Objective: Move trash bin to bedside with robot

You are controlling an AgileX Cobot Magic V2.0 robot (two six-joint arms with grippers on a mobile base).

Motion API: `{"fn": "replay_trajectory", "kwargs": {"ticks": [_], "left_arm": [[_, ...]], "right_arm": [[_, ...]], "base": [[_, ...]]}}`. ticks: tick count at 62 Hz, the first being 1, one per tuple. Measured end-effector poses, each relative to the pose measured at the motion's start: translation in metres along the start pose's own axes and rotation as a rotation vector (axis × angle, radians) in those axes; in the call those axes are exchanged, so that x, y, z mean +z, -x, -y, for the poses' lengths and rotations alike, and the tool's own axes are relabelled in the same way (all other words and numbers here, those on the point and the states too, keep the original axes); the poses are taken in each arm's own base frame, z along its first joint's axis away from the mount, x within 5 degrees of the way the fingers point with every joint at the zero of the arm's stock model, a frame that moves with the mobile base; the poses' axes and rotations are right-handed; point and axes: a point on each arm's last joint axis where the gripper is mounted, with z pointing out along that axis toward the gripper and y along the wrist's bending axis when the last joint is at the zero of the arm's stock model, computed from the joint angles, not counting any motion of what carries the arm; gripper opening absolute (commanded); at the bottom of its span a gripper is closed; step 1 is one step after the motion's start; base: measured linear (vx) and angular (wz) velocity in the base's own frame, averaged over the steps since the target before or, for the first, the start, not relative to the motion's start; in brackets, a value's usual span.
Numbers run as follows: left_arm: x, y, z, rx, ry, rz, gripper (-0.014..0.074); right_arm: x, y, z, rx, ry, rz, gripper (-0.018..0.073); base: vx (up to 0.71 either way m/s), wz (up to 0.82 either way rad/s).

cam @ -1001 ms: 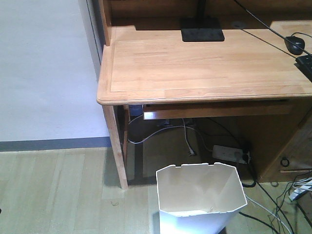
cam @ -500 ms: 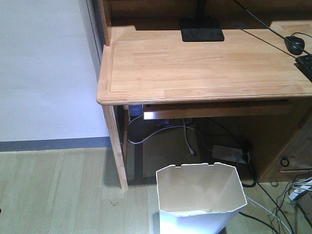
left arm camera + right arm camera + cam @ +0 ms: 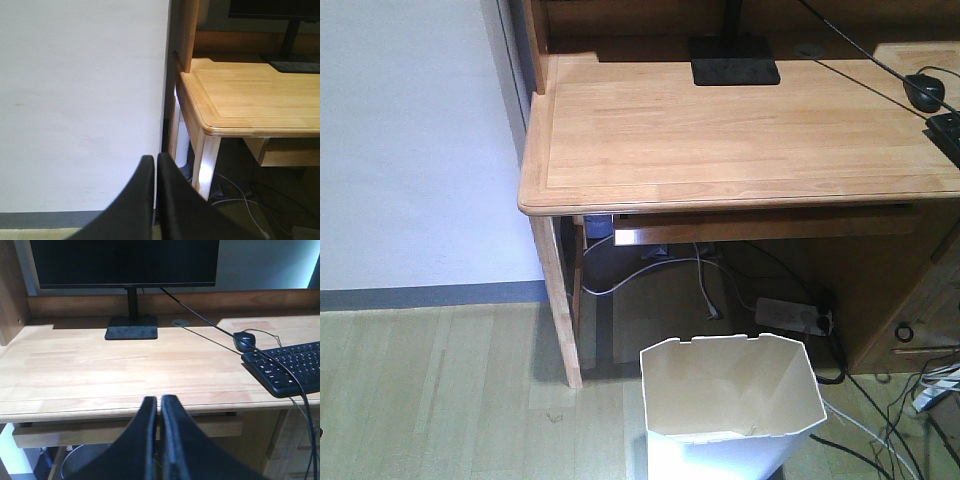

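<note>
Closest in, both my tools are idle. My left gripper (image 3: pixel 154 165) has its two black fingers pressed flat together with nothing between them, and my right gripper (image 3: pixel 159 404) is just the same, closed on air.

Next out, the trash bin (image 3: pixel 732 395) stands upright on the floor (image 3: pixel 440 400) at my six o'clock, a shade toward five, mouth open and apparently empty. It's just in front of the desk (image 3: pixel 740 140), with the desk leg (image 3: pixel 558 300) off at its ten o'clock. I read it as thin, hollow plastic: light, fairly stiff at the folded corners, springy on the flat panels, and smooth enough to slip. The rim is my best hold, I reckon, one wall pinched between my fingers near a corner where it flexes least. It's tall and light, so it may tip if I drag it low.

The boards look smooth and level, fine for sliding. But cables (image 3: pixel 880 425) sprawl at four o'clock, close to the bin's right side, and a power strip (image 3: pixel 790 315) lies under the desk at one o'clock.

Farther off, a keyboard (image 3: pixel 290 367), a mouse (image 3: pixel 244 340) and a monitor (image 3: pixel 125 262) sit at twelve, with a plain wall (image 3: pixel 410 140) at ten. There's no bed in any view, so I'll have to turn away to find it.
</note>
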Motion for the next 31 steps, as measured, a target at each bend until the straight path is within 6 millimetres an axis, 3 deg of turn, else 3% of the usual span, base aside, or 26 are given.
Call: {"fn": "replay_trajectory", "kwargs": {"ticks": [20, 31], "left_arm": [[0.0, 0.0, 0.0, 0.0, 0.0, 0.0, -0.0006], [0.0, 0.0, 0.0, 0.0, 0.0, 0.0, -0.0006]], "right_arm": [[0.0, 0.0, -0.0001, 0.004, 0.001, 0.0, 0.0435], [0.0, -0.0001, -0.0001, 0.004, 0.001, -0.001, 0.0515]], "base": [[0.0, 0.0], [0.0, 0.0]]}}
